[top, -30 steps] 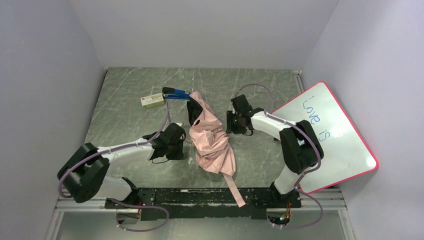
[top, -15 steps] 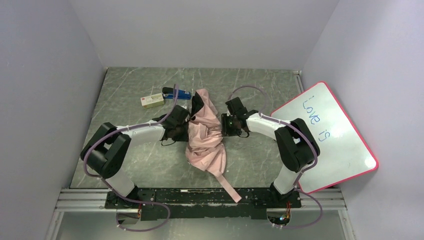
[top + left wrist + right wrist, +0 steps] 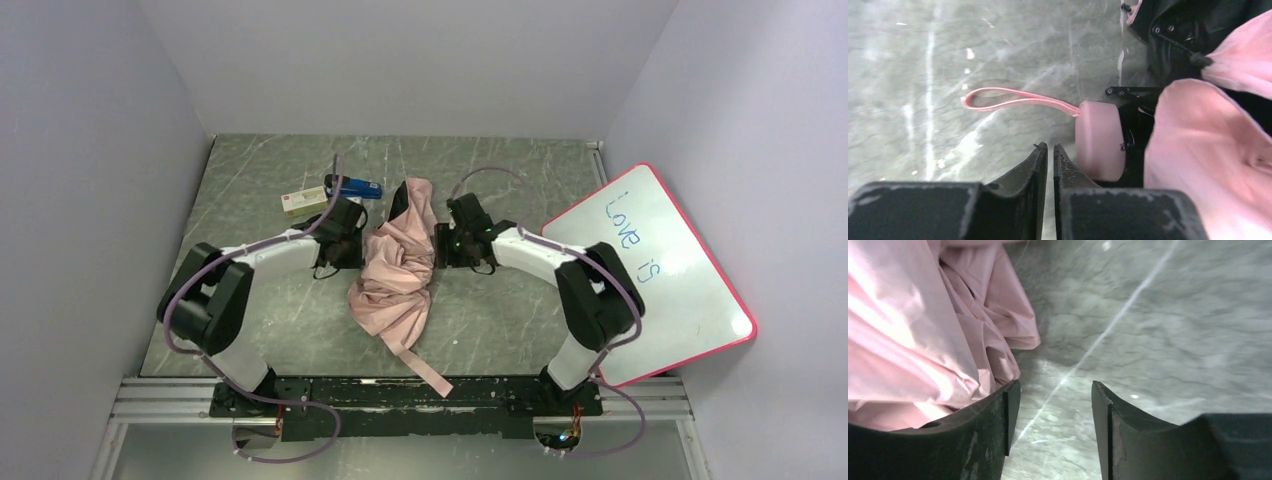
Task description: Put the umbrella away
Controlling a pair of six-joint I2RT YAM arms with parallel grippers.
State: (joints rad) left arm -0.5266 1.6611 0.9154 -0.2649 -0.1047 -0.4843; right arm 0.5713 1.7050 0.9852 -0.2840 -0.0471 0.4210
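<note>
My left gripper (image 3: 1050, 148) is nearly pressed together on nothing, beside the handle (image 3: 1098, 140) of the umbrella (image 3: 395, 275). My right gripper (image 3: 1055, 390) stands spread and empty beside its fabric.

The umbrella (image 3: 392, 282) is thin crinkled cloth; the table (image 3: 255, 180) looks smooth, marbled.

The pink umbrella (image 3: 392, 280) lies crumpled in the middle of the grey table (image 3: 250, 300), with its strap (image 3: 425, 368) trailing toward the near edge. The left gripper (image 3: 362, 240) sits close at its left side and the right gripper (image 3: 438, 245) at its right; from above I can't tell whether either touches it. Farther back are a blue stapler (image 3: 356, 187) and a small box (image 3: 303, 201). A whiteboard (image 3: 650, 270) leans on the right.
</note>
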